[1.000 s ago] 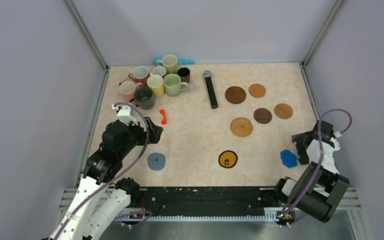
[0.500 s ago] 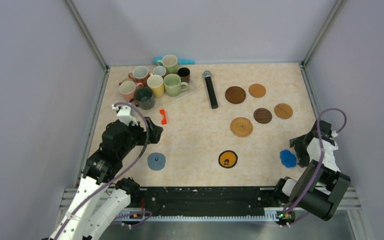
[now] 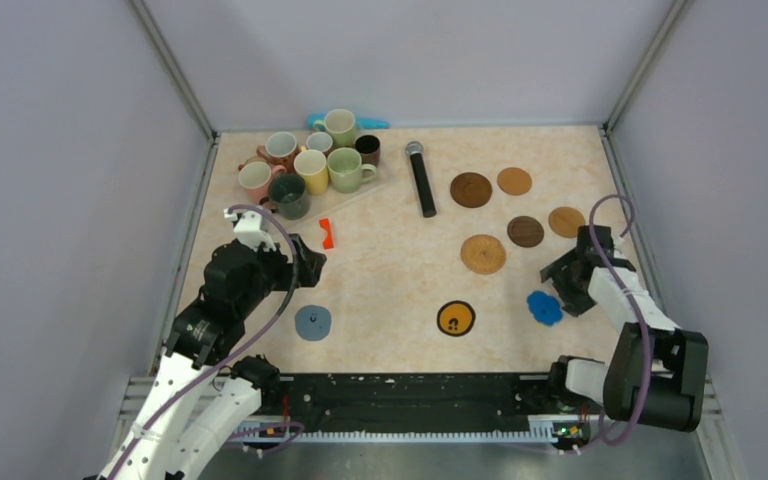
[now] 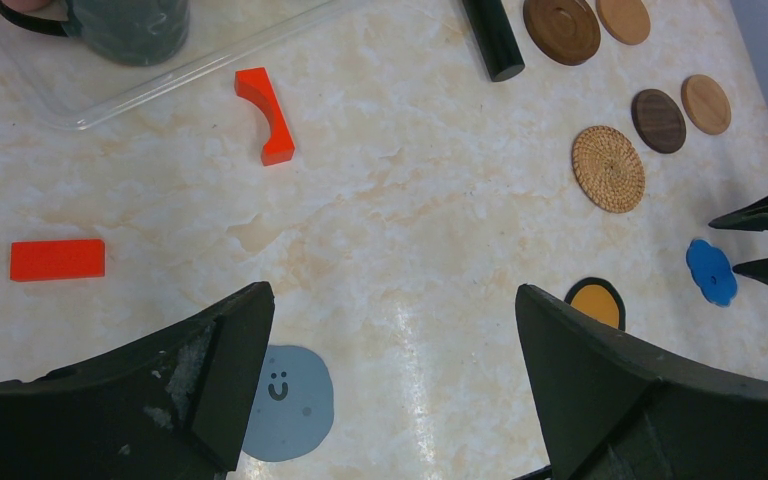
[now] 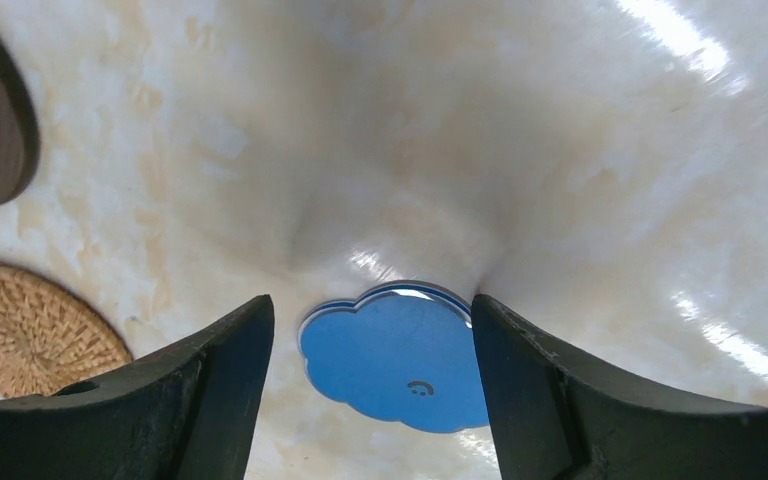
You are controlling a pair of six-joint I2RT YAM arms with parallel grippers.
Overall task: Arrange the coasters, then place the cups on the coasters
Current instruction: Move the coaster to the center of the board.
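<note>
8 coasters: 4 wood, 1 woven, 1 grey-blue, 1 black-yellow, 1 blue. 8 cups countable. 1 microphone. 2 red blocks. 1 clear tray.

No lettering can be read. A small smiley face is drawn on the grey-blue coaster and the blue coaster.

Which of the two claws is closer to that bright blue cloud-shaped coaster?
Right. The right gripper is right at the blue coaster, a finger on either side; the left gripper is far off on the opposite side.
</note>
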